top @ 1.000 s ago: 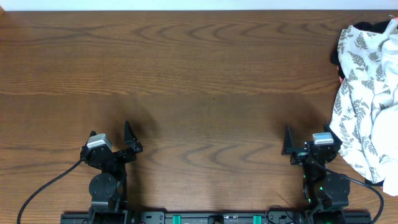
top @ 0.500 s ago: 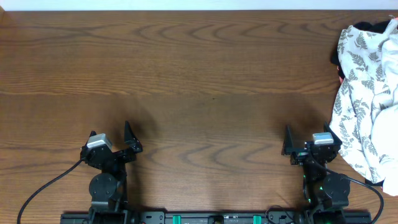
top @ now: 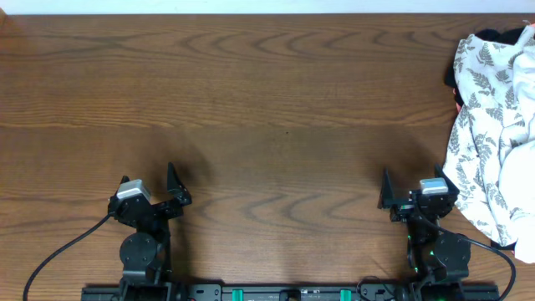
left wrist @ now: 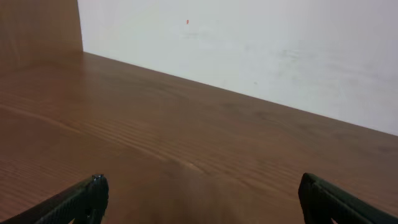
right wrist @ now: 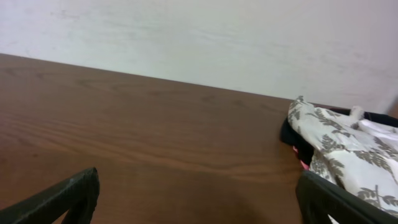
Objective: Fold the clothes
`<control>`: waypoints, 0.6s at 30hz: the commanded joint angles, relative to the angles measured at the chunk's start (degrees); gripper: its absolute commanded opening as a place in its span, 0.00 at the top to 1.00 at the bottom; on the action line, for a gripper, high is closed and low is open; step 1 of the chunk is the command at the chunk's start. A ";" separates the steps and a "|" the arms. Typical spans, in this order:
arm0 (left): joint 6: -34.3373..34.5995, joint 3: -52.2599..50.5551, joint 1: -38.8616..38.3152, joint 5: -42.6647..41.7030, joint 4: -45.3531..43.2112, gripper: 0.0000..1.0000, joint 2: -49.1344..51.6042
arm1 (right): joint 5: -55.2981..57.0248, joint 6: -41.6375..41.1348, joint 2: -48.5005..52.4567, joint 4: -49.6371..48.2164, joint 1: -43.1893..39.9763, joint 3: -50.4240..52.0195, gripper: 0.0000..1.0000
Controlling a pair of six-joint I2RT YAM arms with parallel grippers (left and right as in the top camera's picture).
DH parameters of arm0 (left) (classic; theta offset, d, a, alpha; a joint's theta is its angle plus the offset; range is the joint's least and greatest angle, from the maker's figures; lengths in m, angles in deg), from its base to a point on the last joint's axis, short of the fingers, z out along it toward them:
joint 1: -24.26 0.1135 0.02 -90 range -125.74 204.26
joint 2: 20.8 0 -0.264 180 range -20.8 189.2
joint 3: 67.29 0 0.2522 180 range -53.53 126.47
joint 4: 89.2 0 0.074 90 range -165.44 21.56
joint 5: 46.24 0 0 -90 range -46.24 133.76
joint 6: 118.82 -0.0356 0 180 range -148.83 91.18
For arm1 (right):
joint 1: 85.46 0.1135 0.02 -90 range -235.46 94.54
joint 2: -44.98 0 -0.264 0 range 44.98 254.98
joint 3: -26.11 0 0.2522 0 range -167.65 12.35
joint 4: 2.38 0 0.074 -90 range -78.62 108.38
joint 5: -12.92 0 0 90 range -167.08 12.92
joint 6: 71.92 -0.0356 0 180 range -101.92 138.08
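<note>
A heap of clothes lies at the table's right edge. On top is a white cloth with grey fern-leaf print (top: 481,125), also in the right wrist view (right wrist: 336,140). Plain white fabric (top: 518,171) shows within the heap; I see no chest print on it, so I cannot tell if it is the T-shirt. My left gripper (top: 148,177) is open and empty near the front edge, over bare wood (left wrist: 202,199). My right gripper (top: 412,180) is open and empty (right wrist: 199,199), just left of the heap and apart from it.
A black garment (top: 501,35) and a bit of pink fabric (right wrist: 303,163) peek from under the heap. The wooden table (top: 267,109) runs to a white wall at the back (left wrist: 249,43). Arm bases and cables sit at the front edge.
</note>
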 commanded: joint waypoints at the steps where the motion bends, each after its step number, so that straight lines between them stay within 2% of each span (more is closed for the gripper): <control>1: -0.46 -1.68 0.24 0.92 1.03 0.02 -0.37 | -2.03 0.57 -0.04 -0.22 -0.42 0.07 0.01; 10: -0.46 -1.68 0.24 0.92 1.03 0.02 -0.37 | -2.03 -4.52 -0.04 -1.29 -0.42 -1.40 0.01; 18: -0.46 -1.68 0.24 0.92 1.03 0.02 -0.37 | -0.15 -7.45 0.48 1.01 -0.42 -11.45 0.01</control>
